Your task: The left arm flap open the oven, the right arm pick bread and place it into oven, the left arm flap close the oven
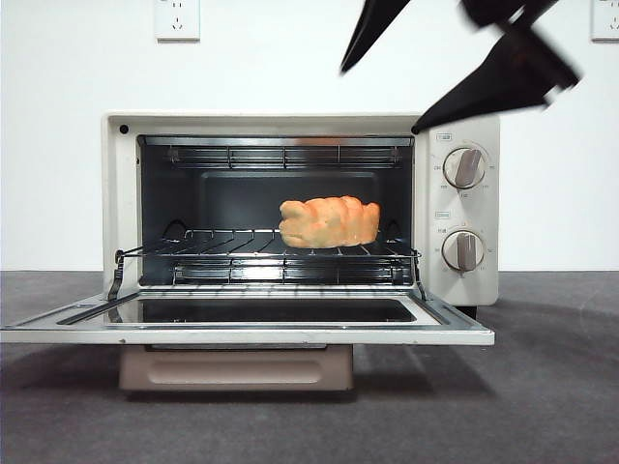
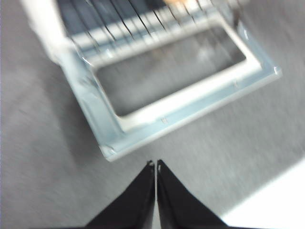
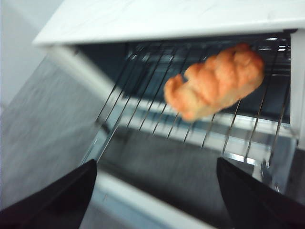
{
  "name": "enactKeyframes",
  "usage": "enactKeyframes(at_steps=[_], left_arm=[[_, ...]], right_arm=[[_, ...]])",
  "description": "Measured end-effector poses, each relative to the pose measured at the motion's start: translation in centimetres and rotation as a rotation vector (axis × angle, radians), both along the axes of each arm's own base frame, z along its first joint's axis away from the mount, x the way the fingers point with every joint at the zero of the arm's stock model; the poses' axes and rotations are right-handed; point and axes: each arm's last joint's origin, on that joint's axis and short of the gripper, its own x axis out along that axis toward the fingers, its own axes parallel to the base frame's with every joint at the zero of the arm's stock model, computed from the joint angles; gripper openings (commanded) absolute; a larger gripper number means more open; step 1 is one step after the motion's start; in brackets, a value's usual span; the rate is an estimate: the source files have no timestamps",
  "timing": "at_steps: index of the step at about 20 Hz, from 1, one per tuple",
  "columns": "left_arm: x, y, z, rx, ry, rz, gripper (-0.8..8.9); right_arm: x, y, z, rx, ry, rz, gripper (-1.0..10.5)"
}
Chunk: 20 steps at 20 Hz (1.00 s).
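Presently logged, largest first:
Oven [image 1: 300,208]: I saw its door [image 1: 247,324] dropped flat and open over the table [image 1: 542,387].
Right gripper [image 3: 157,191]: I held it above the oven's knob side, jaws spread wide, grasping nothing.
Left gripper [image 2: 156,164]: jaws pressed together, empty, before the door's edge.
Bread [image 1: 329,222]: lay on the wire rack [image 1: 232,246] inside, right of centre.

oven [image 1: 300,208] on grey table [image 1: 542,387]
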Motion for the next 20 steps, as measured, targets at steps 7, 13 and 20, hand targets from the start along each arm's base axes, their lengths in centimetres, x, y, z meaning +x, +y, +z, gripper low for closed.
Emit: enactKeyframes(at_steps=[7,13,20], left_arm=[[4.3,0.6,-0.6,-0.125,0.094,0.071,0.10],[7.3,3.3,-3.4,-0.345,0.159,0.118,0.10],[8.9,5.1,-9.0,-0.432,0.305,0.270,0.10]], right_arm=[[-6.1,-5.1,3.0,-0.015,-0.114,0.095,4.0],[-9.7,-8.2,3.3,-0.018,-0.113,0.097,4.0],[-11.9,-10.1,4.4,-0.054,-0.063,0.098,4.0]])
